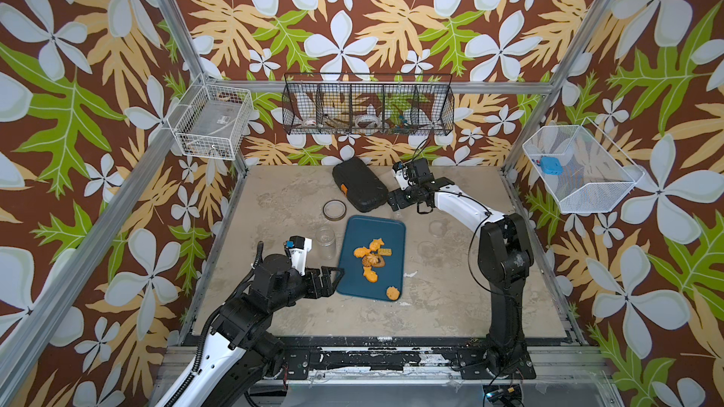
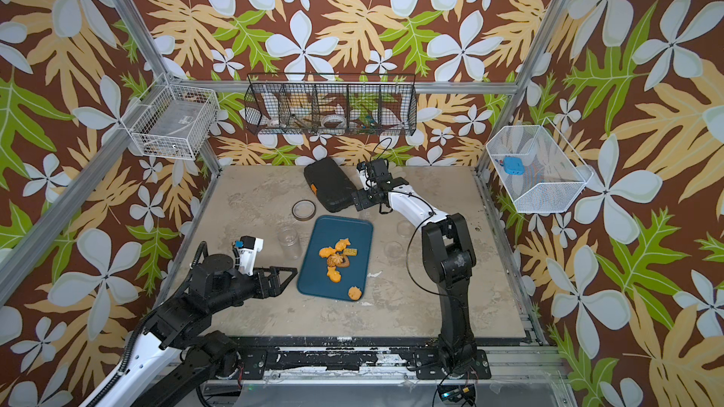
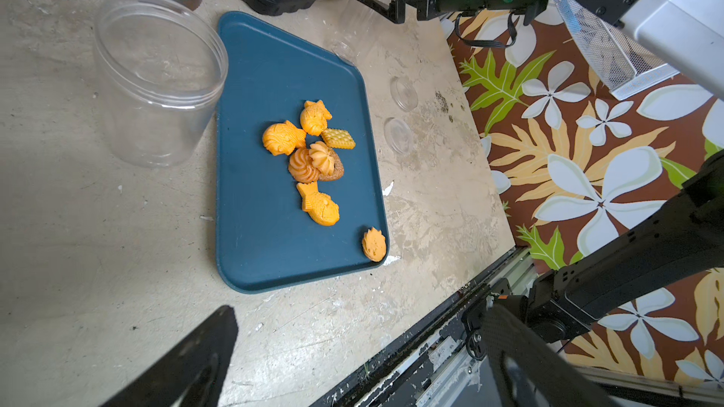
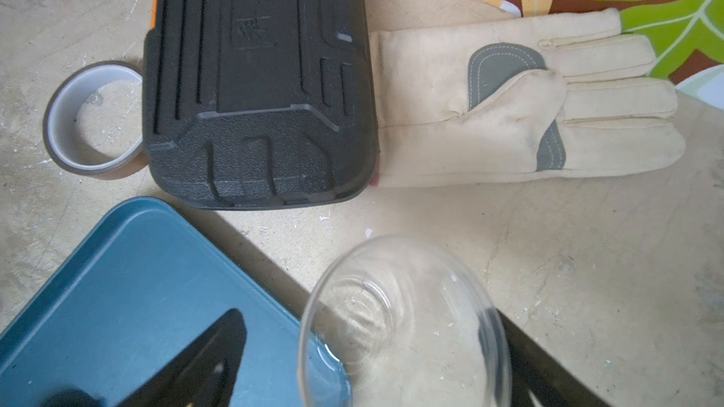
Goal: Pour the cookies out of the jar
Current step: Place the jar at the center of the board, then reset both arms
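I log the cookies (image 1: pixel 372 258) lying on the blue tray (image 1: pixel 352 283). The right gripper (image 1: pixel 393 202) has its jaws released around a clear jar (image 4: pixel 407 299) at the tray's far right corner. The left gripper (image 1: pixel 333 277) has its jaws released, empty.

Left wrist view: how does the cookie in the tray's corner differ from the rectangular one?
Shape: the corner cookie is roundish with a jagged edge; the rectangular cookie is flat with a dotted grid. Colour: the corner cookie is deeper orange, the rectangular cookie paler yellow. Place: the corner cookie lies alone by the rim; the rectangular cookie sits with the cluster mid-tray. Both lie on the blue tray.
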Robot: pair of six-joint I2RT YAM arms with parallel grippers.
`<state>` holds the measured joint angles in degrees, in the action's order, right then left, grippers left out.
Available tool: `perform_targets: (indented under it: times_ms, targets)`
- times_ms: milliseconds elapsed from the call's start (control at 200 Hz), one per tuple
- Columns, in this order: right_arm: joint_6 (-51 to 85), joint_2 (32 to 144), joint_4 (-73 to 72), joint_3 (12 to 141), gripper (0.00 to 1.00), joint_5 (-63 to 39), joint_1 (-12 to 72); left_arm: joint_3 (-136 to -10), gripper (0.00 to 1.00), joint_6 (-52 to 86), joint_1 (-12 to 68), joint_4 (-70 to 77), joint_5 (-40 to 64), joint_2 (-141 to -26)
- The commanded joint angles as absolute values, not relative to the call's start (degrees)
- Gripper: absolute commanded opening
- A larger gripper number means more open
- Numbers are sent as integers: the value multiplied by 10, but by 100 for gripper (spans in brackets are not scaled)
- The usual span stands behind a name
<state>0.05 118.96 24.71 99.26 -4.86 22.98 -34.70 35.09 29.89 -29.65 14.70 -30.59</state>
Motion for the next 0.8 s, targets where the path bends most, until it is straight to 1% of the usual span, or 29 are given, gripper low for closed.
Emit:
perform_targets:
  times_ms: [0,180,315,405,520,595,661,696,796]
  targets:
    - [14,1165,249,996,100,-50,231,-355,100,324,298,-275,130,-309]
    - [26,1111,282,1018,100,-29,229,-363,100,310,298,-253,111,-324]
    - [55,1035,279,984,100,-46,202,-379,100,301,298,-231,66,-343]
    - [88,965,258,904,100,-76,150,-399,100,295,298,-239,-4,-368]
    - [121,865,203,759,100,-152,46,-423,100,291,298,-264,-110,-414]
    - [119,791,103,630,100,-215,-22,-416,100,301,298,-257,-184,-427]
    - [116,721,18,527,100,-214,-59,-392,99,324,298,-238,-262,-425]
    - [108,695,-14,488,100,-204,-68,-375,99,325,297,-214,-288,-421]
    - [61,682,-59,434,100,-175,-69,-315,97,309,296,-126,-326,-395]
